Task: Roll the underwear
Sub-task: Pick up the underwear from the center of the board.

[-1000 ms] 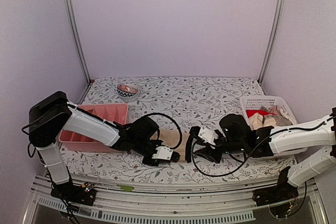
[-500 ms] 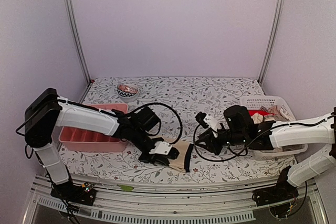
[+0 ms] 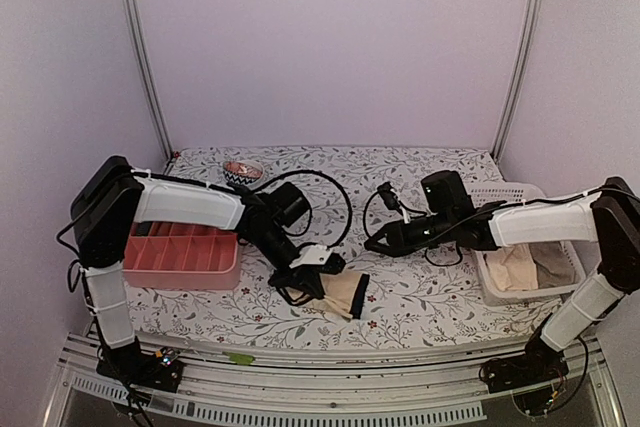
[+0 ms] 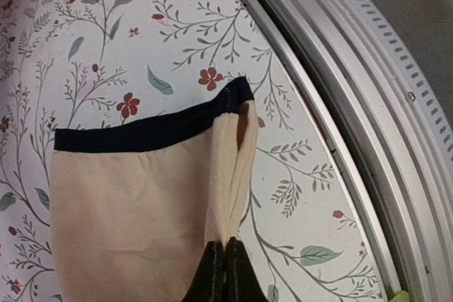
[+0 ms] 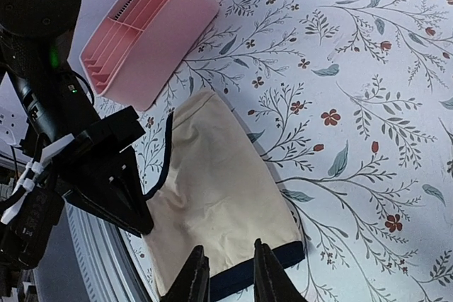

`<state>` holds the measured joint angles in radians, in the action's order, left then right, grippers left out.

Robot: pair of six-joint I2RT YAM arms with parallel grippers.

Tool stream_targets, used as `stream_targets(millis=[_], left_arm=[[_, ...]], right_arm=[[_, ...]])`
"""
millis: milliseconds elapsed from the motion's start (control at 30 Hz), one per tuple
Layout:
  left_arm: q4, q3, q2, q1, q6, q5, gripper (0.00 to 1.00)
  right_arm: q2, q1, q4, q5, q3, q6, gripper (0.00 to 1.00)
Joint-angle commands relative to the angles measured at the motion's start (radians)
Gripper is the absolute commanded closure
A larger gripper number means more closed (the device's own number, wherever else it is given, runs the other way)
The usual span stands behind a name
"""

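Left jaws were pinched shut on a soft fold of the cream underwear [image 4: 127, 203], black-trimmed and lying near the front edge of the floral bench [image 3: 430, 307]. Right jaws were narrowly apart, empty, clear of the cloth.

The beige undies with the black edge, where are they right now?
In the top view the beige undies lie at the front middle of the flowery table, pinched by the left gripper, with the pink tray to their left.

The left arm stretches inward, its end effector [image 4: 224, 251] pinched shut. The right end effector [image 5: 230, 251] hovers opposite it, fingers slightly parted.
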<state>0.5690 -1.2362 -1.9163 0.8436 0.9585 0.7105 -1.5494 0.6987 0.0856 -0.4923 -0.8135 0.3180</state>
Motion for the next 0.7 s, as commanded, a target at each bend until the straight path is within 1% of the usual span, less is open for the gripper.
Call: stream_targets(millis=[0,67,267,467,667], left_arm=[[0.081,-0.080,-0.078,-0.041,0.010,0.040,1.00],[0.101,-0.114,-0.106,-0.056,0.009,0.053,1.00],[0.153,-0.217,-0.164,-0.093,0.025,0.066,1.00],[0.223,-0.339,-0.248,-0.115,0.048,0.052,1.00],[0.267,-0.408,-0.302,-0.130,0.079,0.028,1.00]], right_arm=[[-0.033,-0.031,0.024,-0.136,-0.054,0.081,0.76],[-0.041,-0.038,0.024,-0.168,-0.063,0.076,0.74],[-0.064,-0.069,0.023,-0.200,-0.056,0.094,0.72],[-0.087,-0.096,0.023,-0.218,-0.060,0.116,0.72],[-0.130,-0.103,0.008,-0.232,-0.073,0.129,0.71]])
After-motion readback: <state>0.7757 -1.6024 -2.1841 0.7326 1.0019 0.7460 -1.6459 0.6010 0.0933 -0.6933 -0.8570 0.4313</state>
